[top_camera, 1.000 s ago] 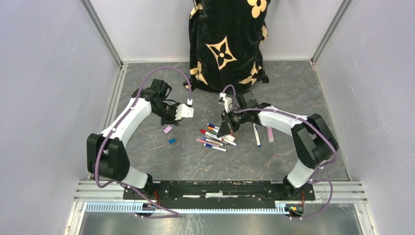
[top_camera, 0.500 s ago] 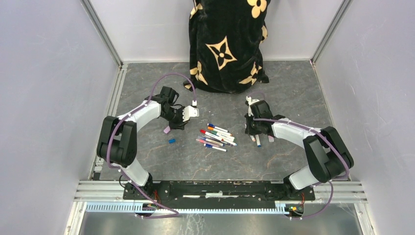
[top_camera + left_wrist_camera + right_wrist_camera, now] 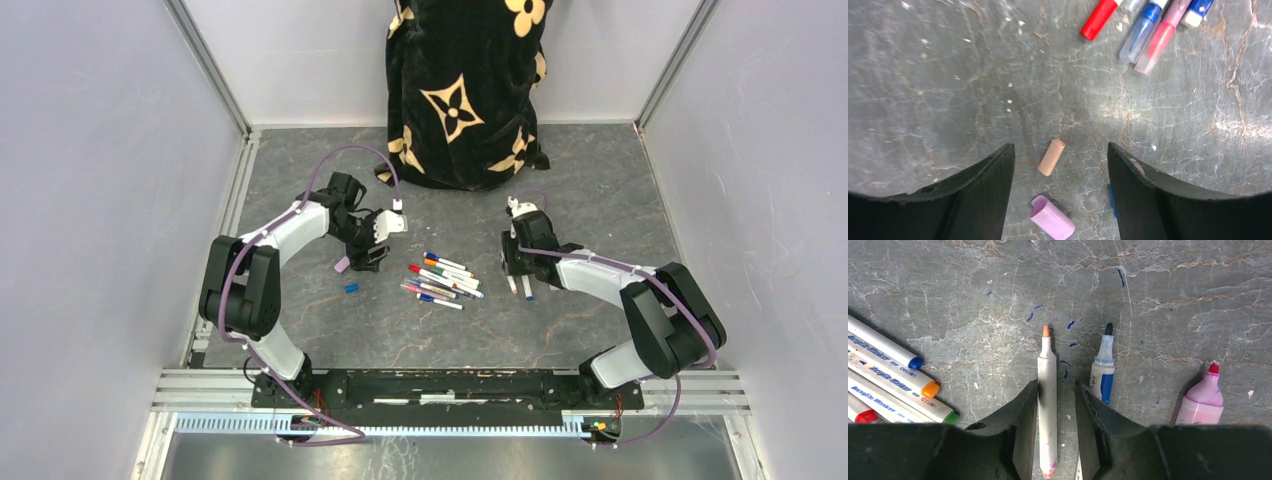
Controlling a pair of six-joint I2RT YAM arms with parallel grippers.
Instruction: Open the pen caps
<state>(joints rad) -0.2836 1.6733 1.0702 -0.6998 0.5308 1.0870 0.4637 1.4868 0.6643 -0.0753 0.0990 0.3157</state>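
The fingers of both grippers have just been opened. At the lower centre of the left wrist view, a beige cap (image 3: pixel 1051 157) is left lying between the spread fingers of the left gripper (image 3: pixel 1060 146). The right gripper (image 3: pixel 1056 383) is parted loosely around an uncapped white pen (image 3: pixel 1047 390), which is laid down at centre. One more pen is judged finished; capped pens (image 3: pixel 888 375) are seen at lower left.

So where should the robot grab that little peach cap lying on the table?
Pinch the peach cap across its middle, on its long round sides, from straight above. It lies flat on the table, slightly tilted, so twist the left gripper a little to match. The lilac cap lies near its lower end, so don't pinch end to end.
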